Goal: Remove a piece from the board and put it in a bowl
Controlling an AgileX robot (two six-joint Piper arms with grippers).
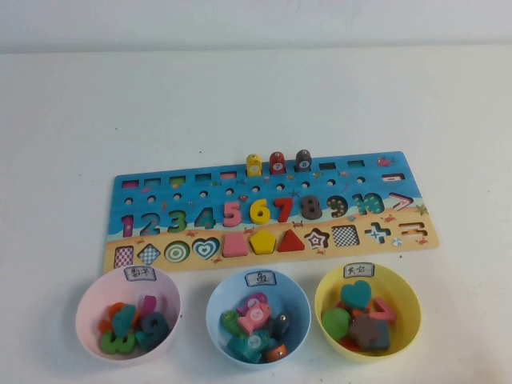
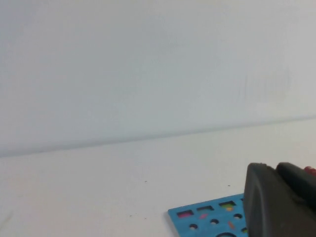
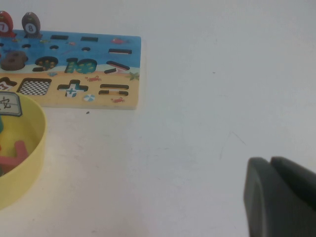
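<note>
The pink bowl (image 1: pixel 128 315) sits nearest; the teal 4 (image 1: pixel 205 218) rests in the pink bowl; left gripper (image 2: pixel 279 202) and right gripper (image 3: pixel 279 200) appear closed, empty, though barely visible.

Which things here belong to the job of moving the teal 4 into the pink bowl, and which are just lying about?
Job: teal 4, board, pink bowl, left gripper, right gripper, both off the board.
Lying about: blue bowl, yellow bowl, green 3.
</note>
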